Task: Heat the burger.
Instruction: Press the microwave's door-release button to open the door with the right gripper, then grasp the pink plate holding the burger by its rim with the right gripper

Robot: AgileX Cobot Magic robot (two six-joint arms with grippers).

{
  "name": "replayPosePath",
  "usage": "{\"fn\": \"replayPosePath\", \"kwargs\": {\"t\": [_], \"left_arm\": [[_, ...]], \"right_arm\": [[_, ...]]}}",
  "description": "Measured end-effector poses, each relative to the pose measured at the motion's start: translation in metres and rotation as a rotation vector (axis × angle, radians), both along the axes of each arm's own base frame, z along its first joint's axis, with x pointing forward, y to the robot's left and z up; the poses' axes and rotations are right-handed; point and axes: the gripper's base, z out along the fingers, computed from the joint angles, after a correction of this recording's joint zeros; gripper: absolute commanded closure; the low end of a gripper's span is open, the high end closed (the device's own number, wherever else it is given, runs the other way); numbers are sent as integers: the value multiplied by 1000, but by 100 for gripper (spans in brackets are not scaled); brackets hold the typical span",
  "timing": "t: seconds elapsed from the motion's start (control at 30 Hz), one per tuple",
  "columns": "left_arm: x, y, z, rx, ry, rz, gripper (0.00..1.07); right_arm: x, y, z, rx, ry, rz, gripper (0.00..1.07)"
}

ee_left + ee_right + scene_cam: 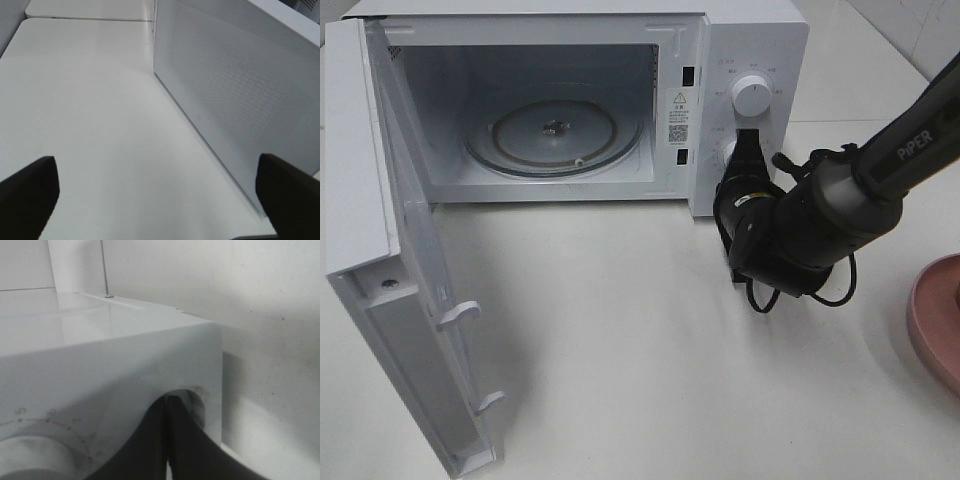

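White microwave (750,40) on a table (640,380), its door (360,150) swung wide left, glass turntable (555,135) inside. The right gripper (744,140) is pressed shut on nothing, tips at the lower dial (727,152). The left gripper (157,192) gapes wide and holds nothing. Pink plate (940,310) at the right edge. The burger is out of view.

Bright, even light from overhead; white table (650,340) & white microwave (760,40) nearly blend, v. little contrast. Soft shadows under the swung-out door (415,260) and below the right arm (840,195). Cavity dimmer, faint glints on the glass turntable (520,135). Left wrist view soft; left gripper (159,200) tips just dark blurs. Right wrist view dim, grainy, right gripper (167,440) out of focus; shadow on table (270,340) beside the oven.
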Motion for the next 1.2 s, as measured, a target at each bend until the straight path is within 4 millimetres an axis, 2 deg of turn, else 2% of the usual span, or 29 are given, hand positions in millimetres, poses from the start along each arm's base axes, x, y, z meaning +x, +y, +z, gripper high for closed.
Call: {"fn": "replayPosePath", "kwargs": {"t": [0.33,0.43,0.77,0.83,0.87,0.9,0.93,1.0,1.03,1.07,1.2], "left_arm": [[0,0,0,0,0,0,7],[0,0,0,0,0,0,7],[0,0,0,0,0,0,7],[0,0,0,0,0,0,7],[0,0,0,0,0,0,7],[0,0,0,0,0,0,7],[0,0,0,0,0,0,7],[0,0,0,0,0,0,7],[0,0,0,0,0,0,7],[0,0,0,0,0,0,7],[0,0,0,0,0,0,7]], "right_arm": [[-14,-4,13,-67,24,92,107],[-18,-3,24,-107,25,145,107],[-48,-11,41,-286,140,368,107],[-57,-11,50,-382,158,488,107],[-57,-11,50,-382,158,488,107],[-62,-10,55,-444,173,579,106],[-62,-10,55,-444,173,579,106],[-70,-6,63,-546,190,743,106],[-70,-6,63,-546,190,743,106],[-75,-5,66,-609,209,854,106],[-81,-9,70,-659,251,989,106]]}}
